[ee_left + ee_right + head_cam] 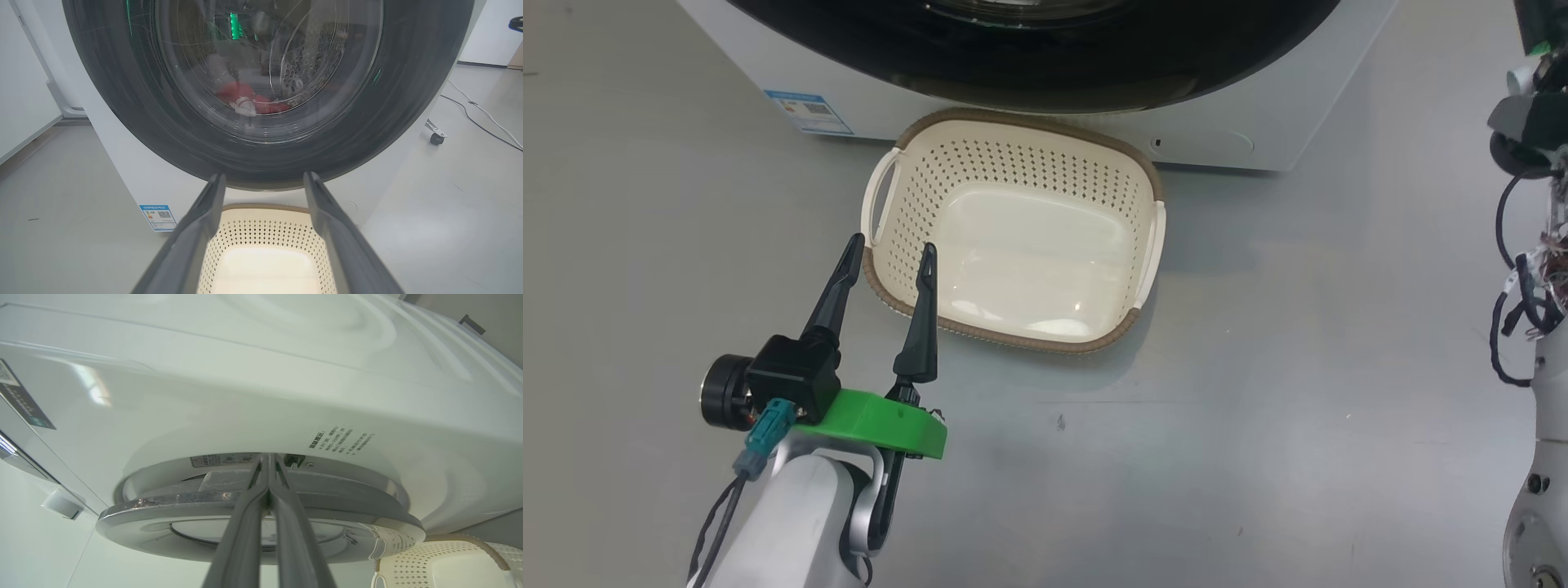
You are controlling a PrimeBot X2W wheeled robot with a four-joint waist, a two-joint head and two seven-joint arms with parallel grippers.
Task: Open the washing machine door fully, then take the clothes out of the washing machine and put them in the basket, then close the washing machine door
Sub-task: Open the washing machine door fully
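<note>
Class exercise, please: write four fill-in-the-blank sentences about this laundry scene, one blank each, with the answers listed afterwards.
1. The basket is completely ____ inside.
2. Behind the glass of the washing machine door lie clothes coloured white and ____.
3. The left gripper near the basket has its jaws ____.
4. The right gripper, at the door's edge, has its jaws ____.

Missing words: empty; red; open; shut.
</note>
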